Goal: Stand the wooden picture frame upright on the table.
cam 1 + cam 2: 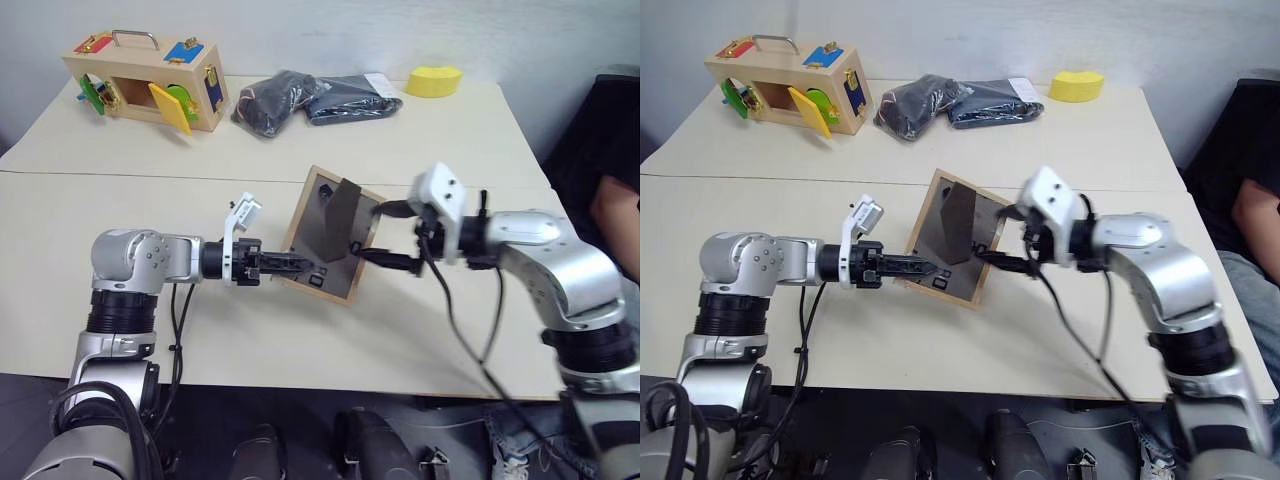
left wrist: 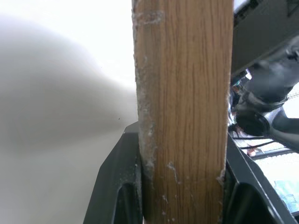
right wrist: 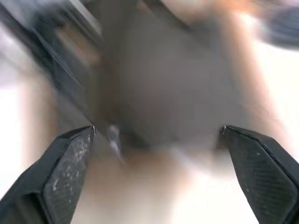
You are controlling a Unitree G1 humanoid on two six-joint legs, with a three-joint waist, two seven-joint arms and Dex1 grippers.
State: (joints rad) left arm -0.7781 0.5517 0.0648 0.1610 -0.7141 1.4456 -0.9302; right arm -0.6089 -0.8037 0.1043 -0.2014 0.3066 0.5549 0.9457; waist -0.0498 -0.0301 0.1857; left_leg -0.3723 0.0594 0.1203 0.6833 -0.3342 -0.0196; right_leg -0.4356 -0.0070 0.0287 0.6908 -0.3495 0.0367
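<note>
Left claw (image 1: 300,266) grips the wooden picture frame's (image 1: 330,235) left edge near the lower corner; right claw (image 1: 385,235) gapes wide beside its right edge.

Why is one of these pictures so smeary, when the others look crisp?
Right wrist view: motion blur smears the wooden picture frame, though the open right gripper stays sharp. Left wrist view: the frame's wood edge is crisp in the left gripper. Eye views: even light, soft shadows on the table.

Wooden latch box (image 1: 146,82), black-and-grey pouches (image 1: 310,100), yellow sponge (image 1: 434,80) at the far edge; person's arm (image 1: 617,215) beside.
</note>
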